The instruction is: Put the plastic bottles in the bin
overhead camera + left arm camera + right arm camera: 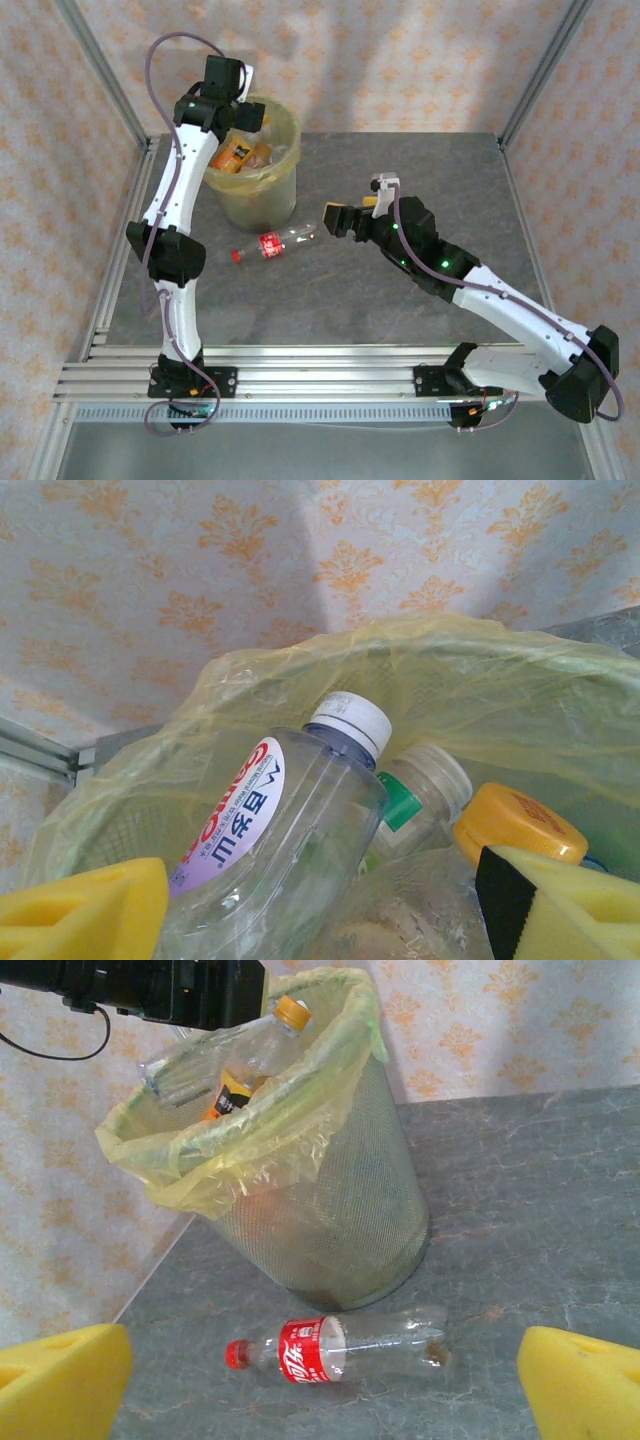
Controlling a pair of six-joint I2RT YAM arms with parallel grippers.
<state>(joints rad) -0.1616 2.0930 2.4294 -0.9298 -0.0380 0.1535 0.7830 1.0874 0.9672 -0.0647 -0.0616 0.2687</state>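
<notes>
With fingers released, the left gripper (320,915) hung over the bin (260,200), a white-capped bottle (270,830) lying loose among others inside, while the right gripper (320,1390), spread wide to straddle it, faced the red-labelled bottle (275,243) at the bin's six o'clock.

White Chinese Coca-Cola script on red label (304,1351) of clear bottle (390,1343) at six o'clock from bin (340,1230), red lettering and blue characters, not readable, on pale label (232,815) of white-capped bottle (310,810)
</notes>
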